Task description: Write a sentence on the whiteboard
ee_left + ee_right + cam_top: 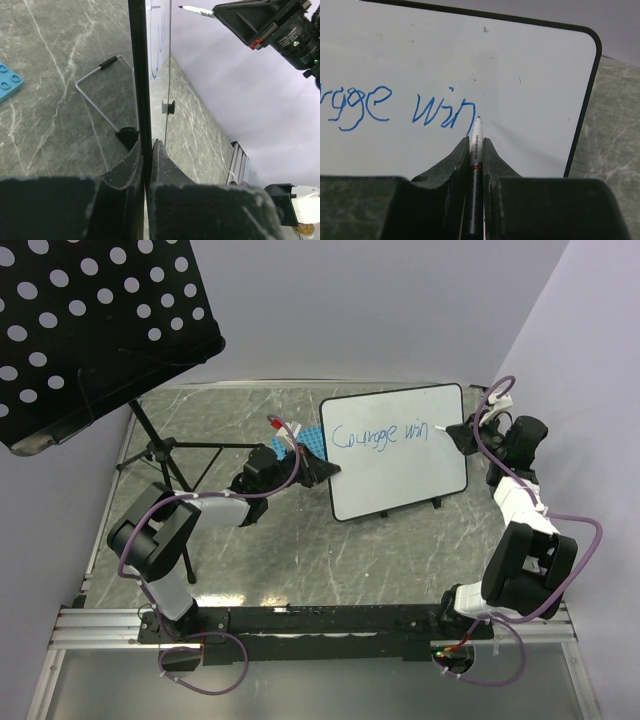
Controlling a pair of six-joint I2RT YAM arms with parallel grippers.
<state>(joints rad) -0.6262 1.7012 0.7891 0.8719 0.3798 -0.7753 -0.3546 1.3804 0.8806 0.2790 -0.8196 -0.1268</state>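
The whiteboard [400, 465] stands tilted on its small feet at the middle of the table. On it is part of the sentence [385, 433] in blue marker, reading "Courage win". My left gripper [325, 472] is shut on the board's left edge; in the left wrist view that dark edge [139, 75] runs up between the jaws of the left gripper [147, 145]. My right gripper [476, 142] is shut on a white marker [478, 131]. The marker's tip is held just off the whiteboard [530, 65], just right of the last "n" of the sentence [445, 112]. From above, the right gripper [462, 432] is at the board's upper right.
A black perforated music stand [90, 330] on a tripod [165, 450] overhangs the table's back left. A blue studded plate lies behind the left gripper. The board's wire foot [100, 95] and a blue brick [7, 82] sit behind it.
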